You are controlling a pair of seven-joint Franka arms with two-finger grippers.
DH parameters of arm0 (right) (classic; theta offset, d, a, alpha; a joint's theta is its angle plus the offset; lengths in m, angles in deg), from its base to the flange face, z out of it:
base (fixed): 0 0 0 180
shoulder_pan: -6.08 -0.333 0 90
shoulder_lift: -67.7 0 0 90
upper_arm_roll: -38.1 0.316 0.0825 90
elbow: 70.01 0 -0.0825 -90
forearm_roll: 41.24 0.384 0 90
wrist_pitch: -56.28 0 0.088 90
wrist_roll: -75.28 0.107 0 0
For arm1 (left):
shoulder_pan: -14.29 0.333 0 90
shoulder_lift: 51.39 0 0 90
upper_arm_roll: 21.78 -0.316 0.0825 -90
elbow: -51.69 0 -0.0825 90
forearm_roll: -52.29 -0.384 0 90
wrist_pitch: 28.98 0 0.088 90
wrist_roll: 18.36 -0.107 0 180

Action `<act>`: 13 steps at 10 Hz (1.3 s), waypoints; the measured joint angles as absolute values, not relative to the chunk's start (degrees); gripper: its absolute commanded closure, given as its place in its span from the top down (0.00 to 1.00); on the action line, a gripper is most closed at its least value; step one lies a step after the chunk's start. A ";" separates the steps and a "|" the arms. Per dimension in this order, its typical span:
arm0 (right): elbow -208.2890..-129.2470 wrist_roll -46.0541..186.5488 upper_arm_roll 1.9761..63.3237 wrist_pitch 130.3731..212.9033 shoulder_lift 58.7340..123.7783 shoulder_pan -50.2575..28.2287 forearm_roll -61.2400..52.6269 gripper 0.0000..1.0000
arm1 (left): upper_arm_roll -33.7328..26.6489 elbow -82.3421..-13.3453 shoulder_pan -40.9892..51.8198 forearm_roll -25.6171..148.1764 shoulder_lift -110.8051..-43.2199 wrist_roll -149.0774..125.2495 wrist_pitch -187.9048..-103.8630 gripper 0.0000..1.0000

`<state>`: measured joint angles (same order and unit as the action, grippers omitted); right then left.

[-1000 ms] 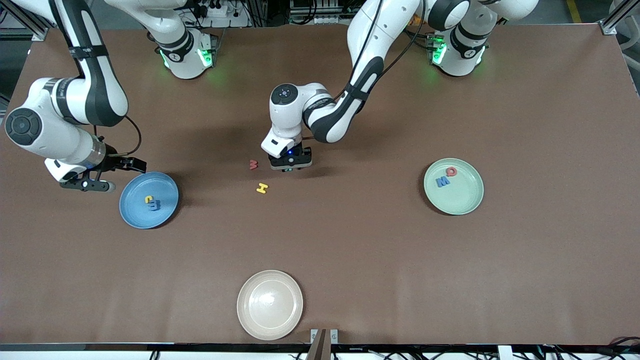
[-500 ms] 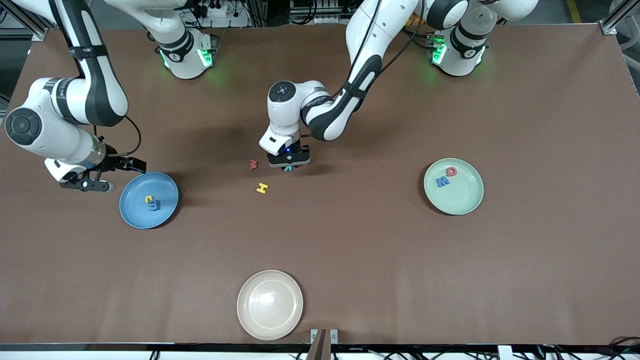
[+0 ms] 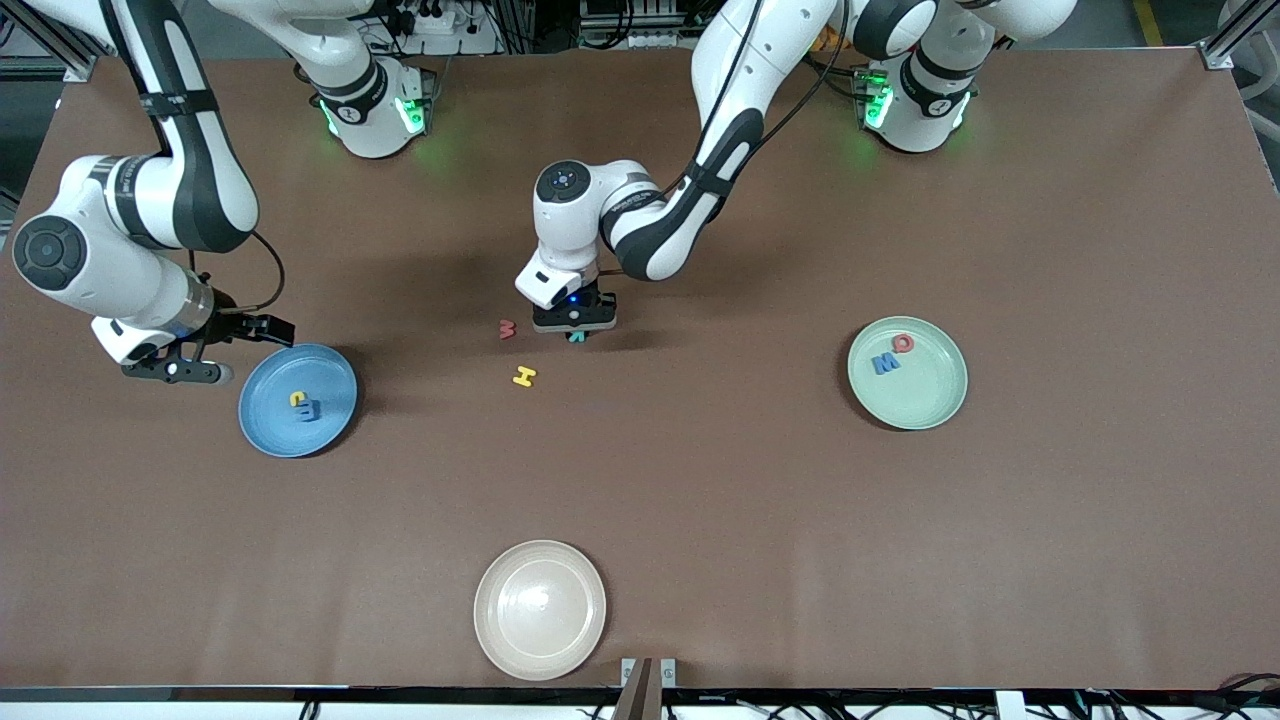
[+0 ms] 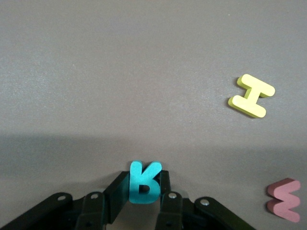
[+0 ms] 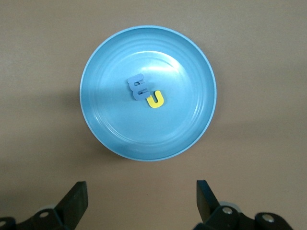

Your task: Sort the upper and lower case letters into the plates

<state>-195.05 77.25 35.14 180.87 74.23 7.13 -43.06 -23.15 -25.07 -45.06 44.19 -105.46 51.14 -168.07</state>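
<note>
Teal letter (image 4: 143, 182) sits between the left gripper (image 3: 576, 330) fingers, still closing on it, mid-table beside the red letter (image 3: 507, 328) and yellow H (image 3: 524, 376). It looks light, thin and a bit squashy; best held across the middle, and it could twist in the pinch. Right gripper (image 5: 139, 201) waits wide open and empty beside the blue plate (image 3: 270, 420), which holds a blue and a yellow letter. Green plate (image 3: 935, 405) holds blue M (image 3: 885, 363) and red O (image 3: 904, 343).

Robotics lab: two Franka arms (image 3: 690, 190), brown-covered table (image 3: 1050, 520), alu framing.
</note>
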 measured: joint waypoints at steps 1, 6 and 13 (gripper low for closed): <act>-195.06 77.25 35.16 180.87 74.23 6.27 -42.11 1.00 | -23.19 -24.69 -44.90 44.19 -105.37 50.53 -166.14 0.00; -195.57 77.42 35.33 181.07 74.38 -2.43 -37.61 1.00 | -23.21 -24.48 -40.82 44.70 -101.89 43.25 -154.65 0.00; -197.27 93.58 35.48 195.25 86.38 -19.58 -36.58 1.00 | -23.26 -27.35 -30.04 48.33 -93.15 25.59 -139.27 0.00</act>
<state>-197.27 93.58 35.48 195.25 86.38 -19.58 -36.58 -23.26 -27.35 -30.04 48.33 -93.15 25.59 -139.27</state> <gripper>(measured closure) 0.000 0.709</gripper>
